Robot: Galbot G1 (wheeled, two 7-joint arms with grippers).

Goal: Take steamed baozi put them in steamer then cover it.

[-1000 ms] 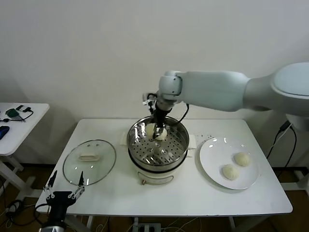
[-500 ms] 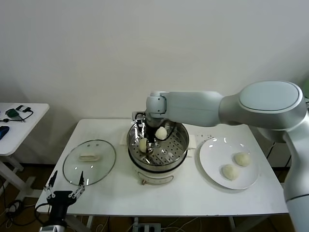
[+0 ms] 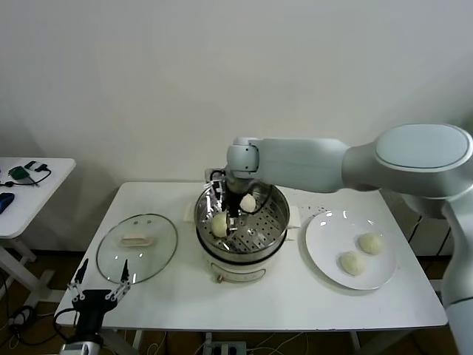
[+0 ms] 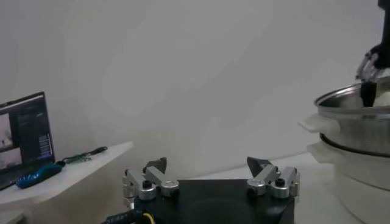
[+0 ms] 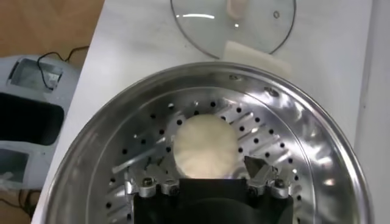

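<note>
My right gripper (image 3: 226, 214) reaches into the steamer (image 3: 242, 222) at the table's centre, fingers spread wide around a baozi (image 5: 204, 146) resting on the perforated tray; a second bun (image 3: 247, 202) lies behind it. Two buns (image 3: 370, 243) stay on the plate (image 3: 323, 251) near the right edge. The cover (image 3: 137, 247) lies near the left edge. My left gripper (image 4: 211, 178) waits off the front-left corner, fingers wide.

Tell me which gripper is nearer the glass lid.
Left. The left gripper sits open just off the table's front edge below the glass lid; the right gripper is inside the steamer, beside the lid.
</note>
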